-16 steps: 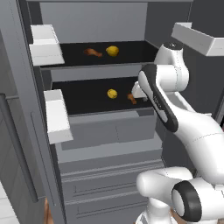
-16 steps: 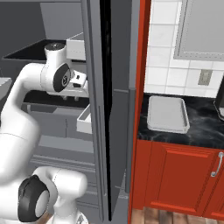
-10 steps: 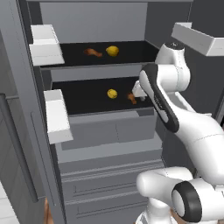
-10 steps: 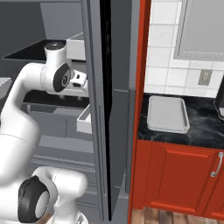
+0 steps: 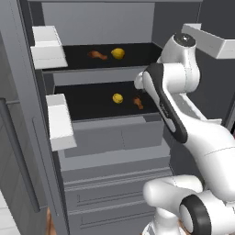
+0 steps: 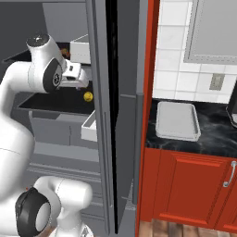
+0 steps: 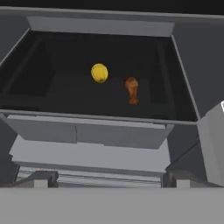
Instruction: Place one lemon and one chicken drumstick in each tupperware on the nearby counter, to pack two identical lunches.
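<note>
In an open fridge, the upper shelf holds a lemon (image 5: 118, 53) and a chicken drumstick (image 5: 96, 55). The lower shelf holds a second lemon (image 5: 117, 97) (image 7: 99, 72) (image 6: 87, 96) with a second drumstick (image 5: 137, 102) (image 7: 132, 89) to its right. My gripper (image 6: 76, 75) hovers in front of the lower shelf, looking down into it; its fingers are spread apart. A whitish-grey tupperware (image 6: 177, 121) lies empty on the black counter (image 6: 217, 139) right of the fridge. The pale blue tupperware is out of view.
The open fridge door (image 6: 109, 115) stands between the arm and the counter. White door bins (image 5: 59, 121) jut out at the left, and one (image 5: 211, 41) at the upper right. Grey drawers (image 5: 114, 137) sit below the lower shelf. A black coffee machine (image 6: 233, 109) is at the counter's right edge.
The arm's wrist and hand have risen a little and drawn back from the lower shelf. Both lemons and both drumsticks lie where they were.
</note>
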Robot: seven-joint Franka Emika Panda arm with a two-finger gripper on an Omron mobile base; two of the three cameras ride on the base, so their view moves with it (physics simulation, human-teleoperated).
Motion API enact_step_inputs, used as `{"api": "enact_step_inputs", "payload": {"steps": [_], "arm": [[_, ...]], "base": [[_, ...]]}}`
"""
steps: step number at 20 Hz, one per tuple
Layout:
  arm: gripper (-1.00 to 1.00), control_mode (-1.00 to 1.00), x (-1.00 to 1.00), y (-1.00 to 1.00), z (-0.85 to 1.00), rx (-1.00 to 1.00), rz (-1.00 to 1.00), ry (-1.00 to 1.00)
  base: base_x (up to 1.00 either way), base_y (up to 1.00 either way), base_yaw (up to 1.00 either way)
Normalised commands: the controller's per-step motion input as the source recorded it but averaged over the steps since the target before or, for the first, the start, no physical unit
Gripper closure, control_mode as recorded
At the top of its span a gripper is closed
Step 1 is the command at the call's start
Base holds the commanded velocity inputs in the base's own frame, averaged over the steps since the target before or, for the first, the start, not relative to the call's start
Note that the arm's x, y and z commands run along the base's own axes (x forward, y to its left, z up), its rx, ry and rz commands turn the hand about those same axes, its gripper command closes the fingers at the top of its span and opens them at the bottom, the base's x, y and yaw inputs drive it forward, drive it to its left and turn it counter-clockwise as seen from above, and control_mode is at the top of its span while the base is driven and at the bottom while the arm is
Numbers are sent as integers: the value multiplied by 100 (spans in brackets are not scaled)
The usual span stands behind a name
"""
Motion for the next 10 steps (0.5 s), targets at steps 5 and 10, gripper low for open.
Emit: {"api": "enact_step_inputs", "payload": {"steps": [5,10], "arm": [[-100,-100,15,26,35,-1,0,-13],[-100,-100,16,13,39,-3,3,-9]], "base": [[0,0,0],[0,0,0]]}}
